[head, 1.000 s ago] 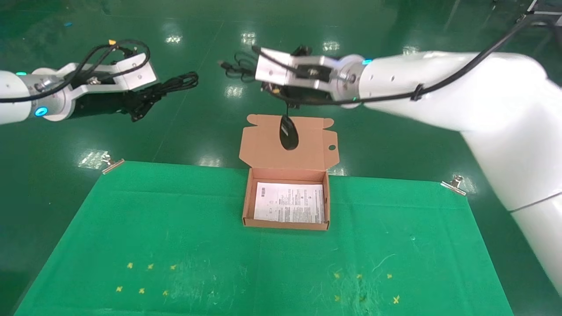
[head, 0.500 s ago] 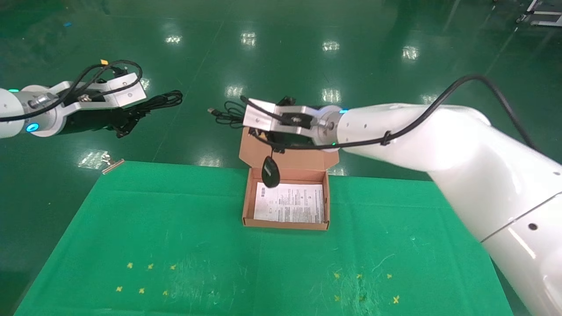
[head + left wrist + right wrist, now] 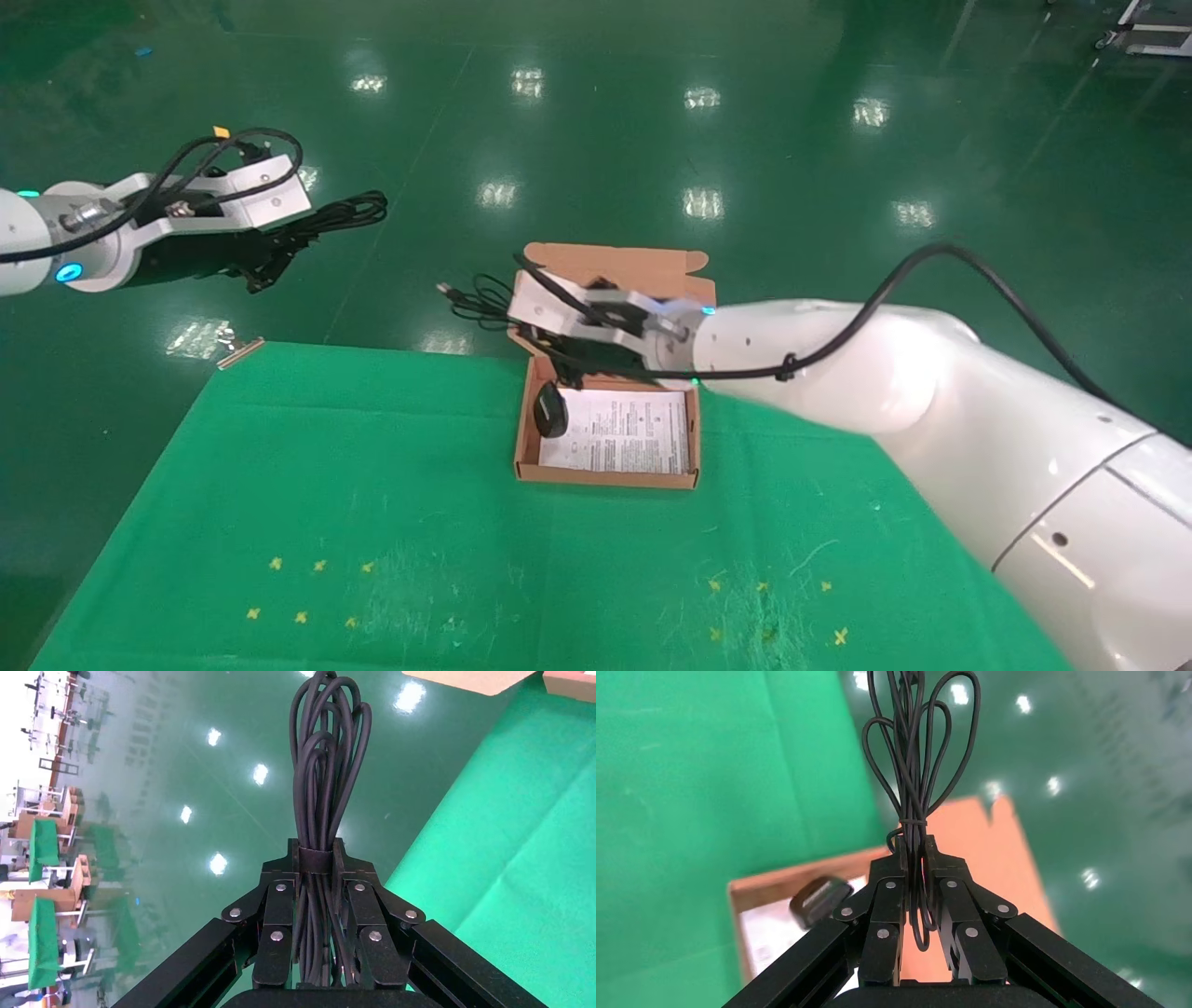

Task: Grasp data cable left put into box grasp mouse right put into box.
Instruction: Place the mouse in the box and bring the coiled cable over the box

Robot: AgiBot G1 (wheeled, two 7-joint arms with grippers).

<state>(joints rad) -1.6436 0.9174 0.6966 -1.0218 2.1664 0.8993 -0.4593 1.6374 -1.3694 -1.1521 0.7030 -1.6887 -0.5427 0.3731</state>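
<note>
My left gripper [image 3: 272,250] is held in the air off the table's far left, shut on the data cable [image 3: 337,214], a strapped black bundle; the left wrist view shows the fingertips [image 3: 315,855] clamped at the strap and the data cable [image 3: 328,755] sticking out past them. My right gripper [image 3: 565,365] is over the box [image 3: 605,478], shut on the coiled cord [image 3: 480,298] of the mouse [image 3: 549,410]. The mouse hangs low at the box's left inner wall. In the right wrist view the gripper [image 3: 914,852] pinches the cord [image 3: 919,748], with the mouse [image 3: 819,899] below.
The box lid [image 3: 643,261] stands open at the far side, behind my right gripper. A white printed sheet [image 3: 624,438] lines the box. The green cloth [image 3: 372,522] has yellow cross marks [image 3: 307,589] near the front and a metal clip [image 3: 240,349] at its far left corner.
My right gripper has come down and toward me with the mouse, which dropped from in front of the lid to the box's left side. The left arm shifted slightly, then stayed still.
</note>
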